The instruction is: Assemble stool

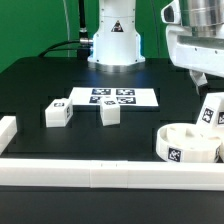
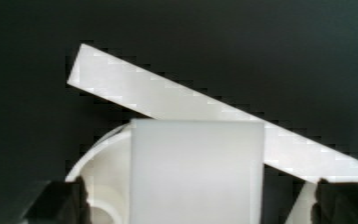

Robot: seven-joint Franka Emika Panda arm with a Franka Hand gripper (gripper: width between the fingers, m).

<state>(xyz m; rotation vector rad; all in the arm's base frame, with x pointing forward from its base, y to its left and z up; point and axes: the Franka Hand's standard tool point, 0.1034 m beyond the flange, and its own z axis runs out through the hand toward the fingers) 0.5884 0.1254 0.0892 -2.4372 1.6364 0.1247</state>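
One leg point(image 2: 194, 165) stood right between the jaws, at the rim of the seat point(image 1: 188, 147); whether it was fixed there could not be told. The gripper point(image 1: 203, 80) gripped nothing, its fingers point(image 2: 51, 203) spread wide and clear of the leg's sides. The leg looked a light, stiff, smooth plastic block, likely slippery, best pinched across two flat faces near mid-height. A second leg point(image 1: 57, 114) and a third leg point(image 1: 110, 112) lay well away from the jaws, by the marker board point(image 1: 112, 97).
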